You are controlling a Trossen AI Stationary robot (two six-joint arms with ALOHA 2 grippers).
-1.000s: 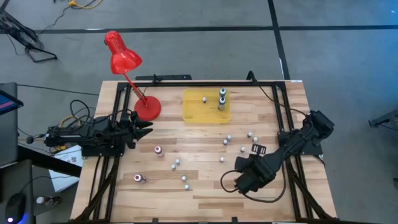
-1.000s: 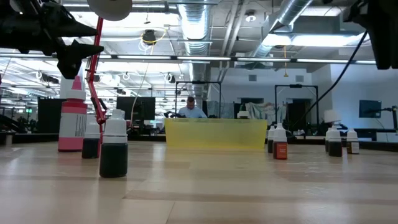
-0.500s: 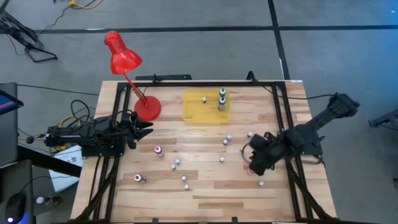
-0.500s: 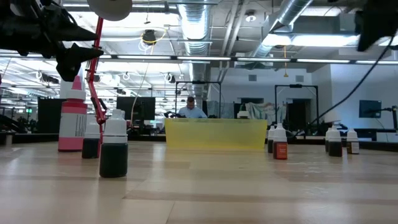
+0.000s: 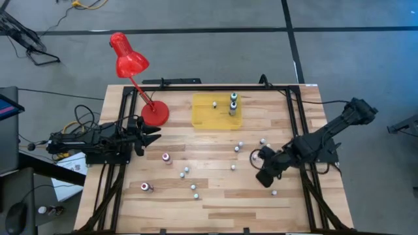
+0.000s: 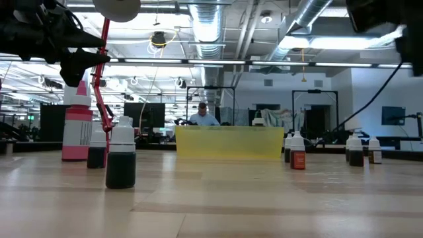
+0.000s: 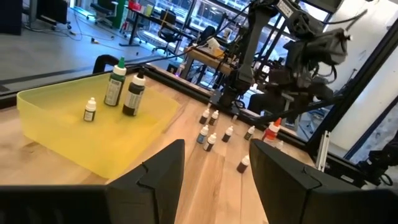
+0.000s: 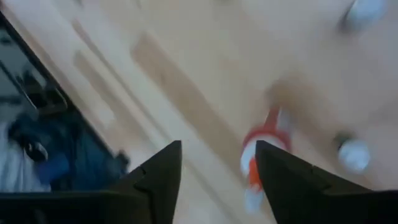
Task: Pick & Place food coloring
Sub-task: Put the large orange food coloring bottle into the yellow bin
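On the surface [image 5: 215, 209], at least eleven loose food coloring bottles [image 5: 187, 170] are counted in the high view. Two are red, at 8 o'clock, and the rest are seen as pale caps scattered from 6 to 3 o'clock. Three more bottles are stood in one yellow tray [image 5: 202, 117] at 12 o'clock. One red lamp [image 5: 130, 65] is placed at 10 o'clock, well apart from the tray.

The right gripper [image 5: 264, 176] is held at 4 o'clock among the pale caps, its fingers released. One red-orange bottle [image 8: 260, 149] is seen just beyond them, blurred, and whether it is touched cannot be told. The left gripper [image 5: 153, 134] is held at 9 o'clock beside the lamp's base, its fingers released and nothing gripped.
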